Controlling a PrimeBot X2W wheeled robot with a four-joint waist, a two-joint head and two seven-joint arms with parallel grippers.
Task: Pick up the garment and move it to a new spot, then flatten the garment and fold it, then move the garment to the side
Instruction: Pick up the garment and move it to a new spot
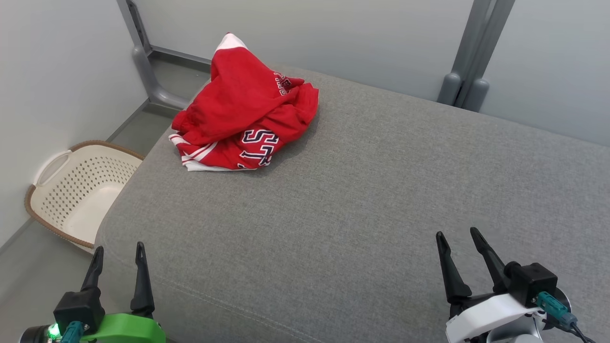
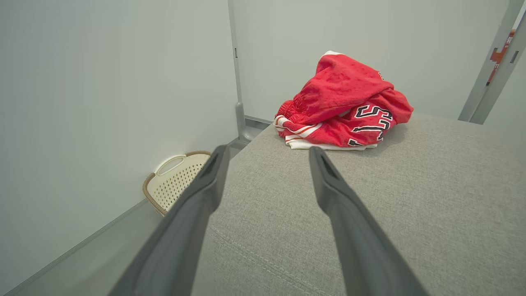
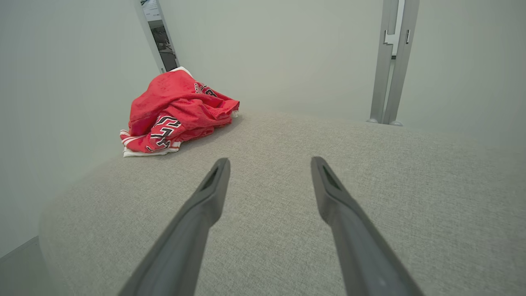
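On the crumpled garment (image 1: 243, 105), folds hide most lettering (image 1: 259, 143).

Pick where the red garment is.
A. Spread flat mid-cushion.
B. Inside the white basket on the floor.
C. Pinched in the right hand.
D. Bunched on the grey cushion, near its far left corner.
D: the red garment lies heaped on the grey cushion, apart from the basket, and the left hand and right hand stand open, short of it.

garment (image 1: 238, 95): lettering partly folded under, unreadable
basket (image 1: 71, 190): one side hidden behind the cushion (image 1: 357, 200) at its left edge
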